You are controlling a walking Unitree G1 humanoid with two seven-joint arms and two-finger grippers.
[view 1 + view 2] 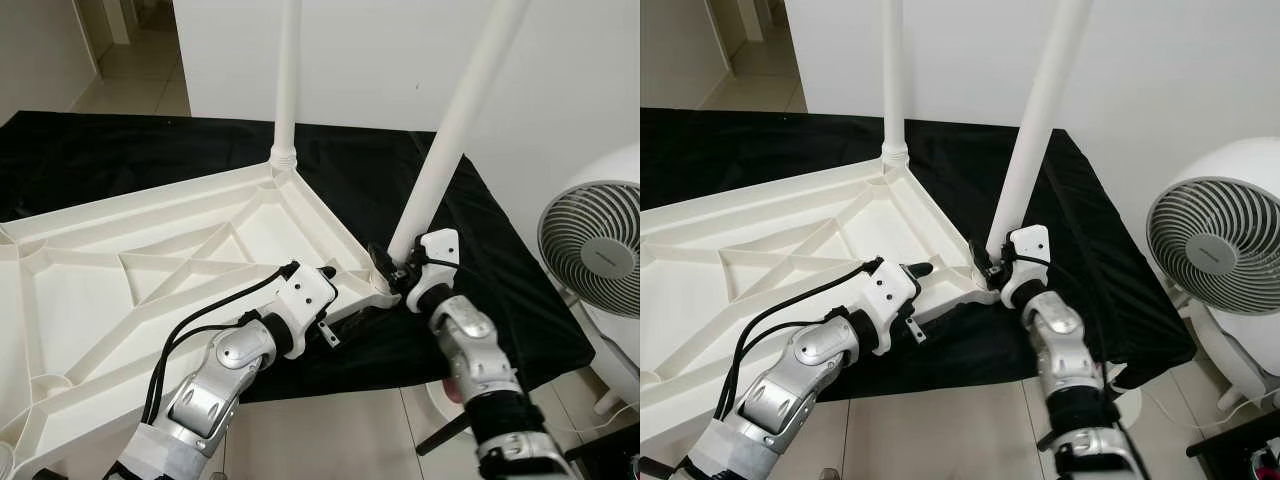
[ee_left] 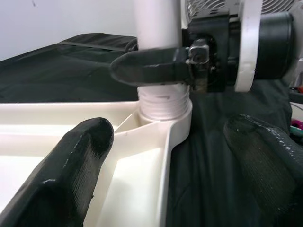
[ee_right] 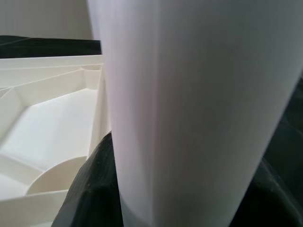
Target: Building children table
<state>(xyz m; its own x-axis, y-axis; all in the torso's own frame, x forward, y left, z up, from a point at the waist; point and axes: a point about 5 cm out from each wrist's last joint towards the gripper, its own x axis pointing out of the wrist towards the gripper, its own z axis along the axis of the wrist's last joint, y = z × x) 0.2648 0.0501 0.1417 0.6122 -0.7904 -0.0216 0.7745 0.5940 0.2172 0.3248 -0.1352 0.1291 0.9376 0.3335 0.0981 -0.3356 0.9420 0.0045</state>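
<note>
Both silver arms reach forward from the near edge. Left tool (image 1: 322,300) sits at the near rim of the upturned white tabletop (image 1: 150,270), fingers spread, gripping nothing; in its wrist view the two black fingertips (image 2: 71,165) straddle the corner rim.

Right tool (image 1: 390,268) is clenched on the base of the near leg (image 1: 450,140), just above the threaded collar (image 2: 163,104) seated in the corner socket (image 2: 175,127). This leg leans to the right, not upright.

Far leg (image 1: 287,80) stands upright in its socket at the far corner. Tabletop lies underside-up on the bench (image 1: 480,260), which is draped in black cloth. A white fan (image 1: 1220,255) stands on the floor to the right.

Judgement: second leg is being fitted; threads show, so it is likely not fully seated. Next move calls for squaring the leg and turning it home, with the left tool steadying the rim.
</note>
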